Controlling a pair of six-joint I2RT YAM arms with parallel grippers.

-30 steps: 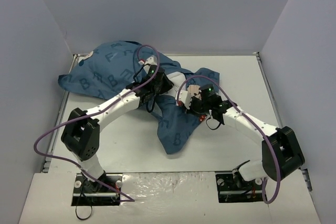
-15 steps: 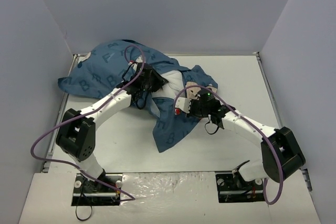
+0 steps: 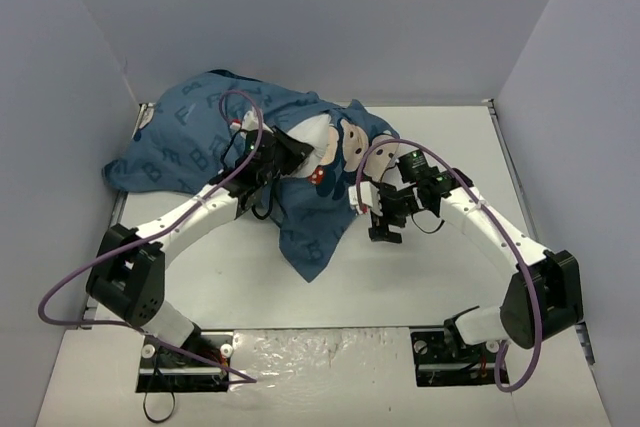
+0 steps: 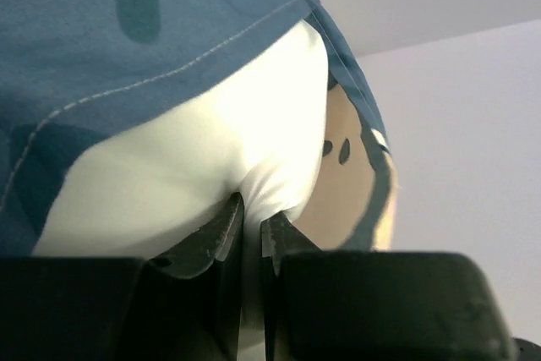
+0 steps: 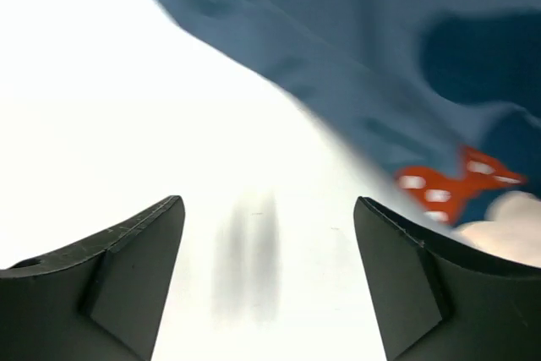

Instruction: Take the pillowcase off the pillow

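The dark-blue pillowcase [image 3: 200,137] lies bunched from the back left corner to mid-table, and a flap of it hangs toward the front. A bit of the white pillow [image 3: 320,135] pokes out of its opening beside the cartoon faces. My left gripper [image 3: 296,144] is shut on a fold of the pillow [image 4: 194,158], with the pillowcase hem [image 4: 127,40] just above my left gripper [image 4: 252,213]. My right gripper [image 3: 384,225] hovers open just right of the flap. Only bare table shows between its fingers in the right wrist view, where my right gripper [image 5: 266,234] is below the pillowcase [image 5: 380,57].
The white table [image 3: 450,147] is boxed in by pale walls on the left, back and right. Purple cables [image 3: 100,257] loop off both arms. The arm bases stand at the near edge.
My right gripper has opened, let go of the pillowcase and moved right, off the cloth. The left arm has shifted back and left with the pillow. The pillowcase has slid left.
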